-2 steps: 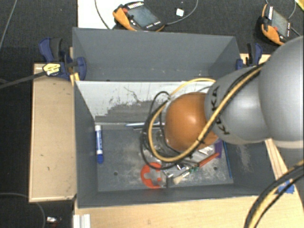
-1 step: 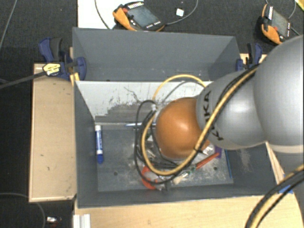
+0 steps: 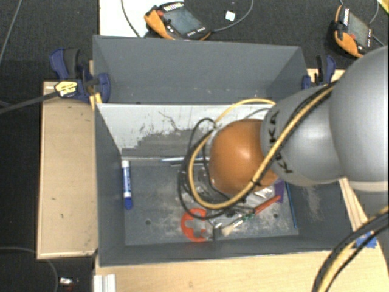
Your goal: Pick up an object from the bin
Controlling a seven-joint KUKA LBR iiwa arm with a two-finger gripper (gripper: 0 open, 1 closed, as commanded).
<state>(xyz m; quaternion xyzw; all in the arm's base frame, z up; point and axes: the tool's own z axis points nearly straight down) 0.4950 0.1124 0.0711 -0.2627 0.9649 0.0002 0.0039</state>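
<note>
The arm reaches in from the right, its orange cover (image 3: 240,157) low over the bin (image 3: 194,72) floor, right of centre. The tool (image 3: 211,190) sits under the cover; whether it is clenched or released cannot be told. Just in front of it lies a small heap: a red loop (image 3: 193,225) nearest the front wall, pale bits (image 3: 234,224) beside it, a red stick (image 3: 267,204) further right. A blue marker (image 3: 126,184) lies well apart, by the left wall.
</note>
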